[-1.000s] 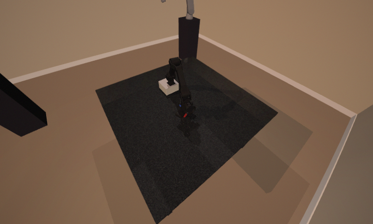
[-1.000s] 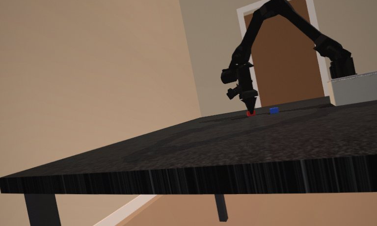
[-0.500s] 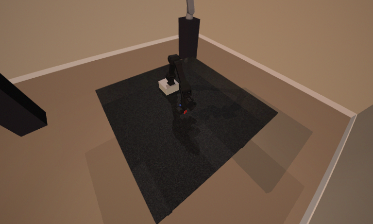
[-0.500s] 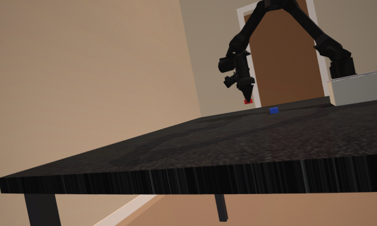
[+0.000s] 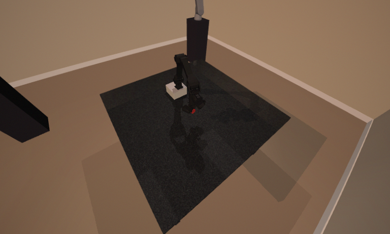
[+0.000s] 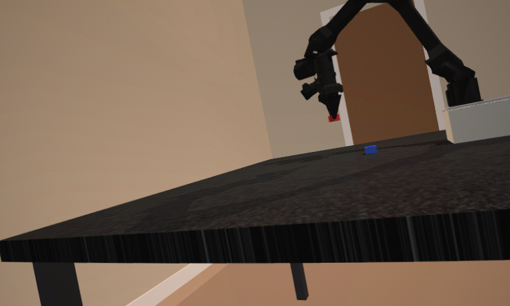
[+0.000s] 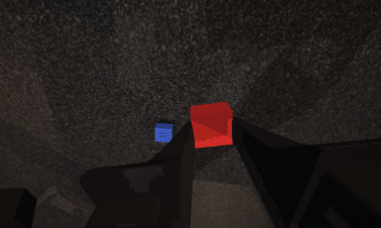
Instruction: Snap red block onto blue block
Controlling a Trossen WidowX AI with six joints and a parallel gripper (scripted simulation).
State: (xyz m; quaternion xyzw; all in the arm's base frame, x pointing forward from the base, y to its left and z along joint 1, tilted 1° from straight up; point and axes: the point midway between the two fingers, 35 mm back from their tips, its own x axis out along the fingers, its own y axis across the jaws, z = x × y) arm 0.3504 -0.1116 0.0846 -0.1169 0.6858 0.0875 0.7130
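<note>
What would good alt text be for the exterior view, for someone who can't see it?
A black robot gripper holds a small red block above a dark speckled tabletop. A small blue block sits on the tabletop, lower and to the right in the picture, with a brown door behind.

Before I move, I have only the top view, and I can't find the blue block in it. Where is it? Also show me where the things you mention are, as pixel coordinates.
Observer: The exterior view shows the blue block (image 6: 370, 149) (image 7: 164, 133) on the table (image 5: 143, 113) (image 6: 244, 201) (image 7: 124, 50), to the image right of the red block (image 5: 193, 111) (image 6: 331, 119) (image 7: 211, 126) and lower.
Operator: Is the red one off the table, and is it gripped?
Observer: Yes: the exterior view shows a gap beneath it, and the wrist view shows it between both fingers of the tool (image 5: 193, 110) (image 6: 333, 117) (image 7: 209, 122).
</note>
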